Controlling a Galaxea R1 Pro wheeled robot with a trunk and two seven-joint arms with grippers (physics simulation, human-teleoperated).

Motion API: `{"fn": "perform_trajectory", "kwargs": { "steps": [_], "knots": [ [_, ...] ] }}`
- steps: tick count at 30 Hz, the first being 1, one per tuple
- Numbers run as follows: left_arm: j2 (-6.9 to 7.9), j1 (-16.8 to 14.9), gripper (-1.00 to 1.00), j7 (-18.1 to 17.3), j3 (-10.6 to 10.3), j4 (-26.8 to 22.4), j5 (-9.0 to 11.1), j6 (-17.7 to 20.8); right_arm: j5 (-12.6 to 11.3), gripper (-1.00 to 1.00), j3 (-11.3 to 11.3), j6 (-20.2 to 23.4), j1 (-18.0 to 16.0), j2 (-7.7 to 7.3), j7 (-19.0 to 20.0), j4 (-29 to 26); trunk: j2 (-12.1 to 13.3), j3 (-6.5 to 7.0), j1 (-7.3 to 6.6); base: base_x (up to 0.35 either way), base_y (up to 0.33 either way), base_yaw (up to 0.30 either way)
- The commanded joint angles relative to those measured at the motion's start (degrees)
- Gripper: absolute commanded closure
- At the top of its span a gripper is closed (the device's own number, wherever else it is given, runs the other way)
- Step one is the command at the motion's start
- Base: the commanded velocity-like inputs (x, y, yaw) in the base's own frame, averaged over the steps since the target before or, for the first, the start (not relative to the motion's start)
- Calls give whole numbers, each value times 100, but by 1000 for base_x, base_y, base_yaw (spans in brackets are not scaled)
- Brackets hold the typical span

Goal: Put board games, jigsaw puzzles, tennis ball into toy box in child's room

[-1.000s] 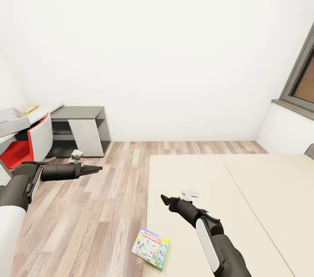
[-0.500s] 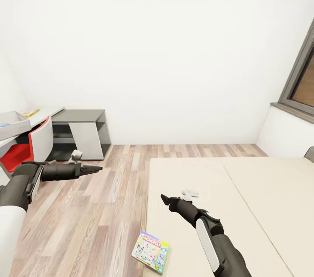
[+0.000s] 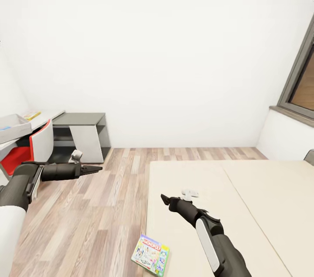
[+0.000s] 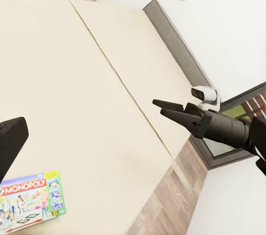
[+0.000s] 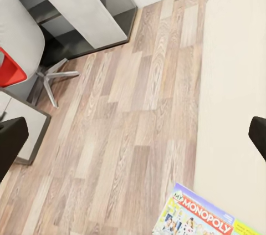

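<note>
One of the board games, a colourful Monopoly box (image 3: 151,254) (image 4: 30,202) (image 5: 202,218), lies flat on the near left corner of the beige bed (image 3: 244,198). My right gripper (image 3: 165,200) (image 5: 133,141) hovers open above the bed, a little beyond the box. My left gripper (image 3: 93,168) is held out over the wood floor with nothing in it; both fingers show at the edges of its wrist view. At far left stands the table (image 3: 48,116) with the grey toy box (image 3: 13,122) and a flat yellow box (image 3: 31,115) on it.
A red and white swivel chair (image 3: 30,146) stands at the table. The dark grey side unit (image 3: 83,131) with its white panel adjoins it. Wood floor (image 3: 104,207) runs between table and bed. A grey-framed window (image 3: 301,81) is at right.
The whole picture has slid down slightly, so the camera has moved. Both arms keep the same pose and the Monopoly box lies where it did.
</note>
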Motion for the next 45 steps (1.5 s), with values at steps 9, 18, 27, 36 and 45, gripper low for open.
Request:
{"fn": "perform_trajectory", "kwargs": {
  "steps": [9, 18, 27, 36, 45],
  "knots": [
    [-3, -6, -100, -50, 13, -5, -60, 60, -23, -100, -5, 25, -4, 2, 5, -6, -13, 72, 4, 0, 0, 0],
    [-3, -6, -100, -50, 13, -5, -60, 60, -26, -100, -5, -18, -4, -4, 5, -6, -13, 158, 4, 0, 0, 0],
    [-1, -5, -100, -57, 13, -5, -60, 60, -26, -100, -5, -25, -4, -4, 5, -6, -13, 244, 4, 0, 0, 22],
    [-3, -7, -100, -58, 13, -5, -60, 60, -26, -100, -5, -54, -4, -7, 4, -6, -13, 329, 4, 0, 0, 61],
    [-2, -8, -100, -58, 13, -5, -60, 60, -30, -100, -5, -55, -4, -7, 4, -11, -13, 406, 4, 0, 0, 68]
  ]
}}
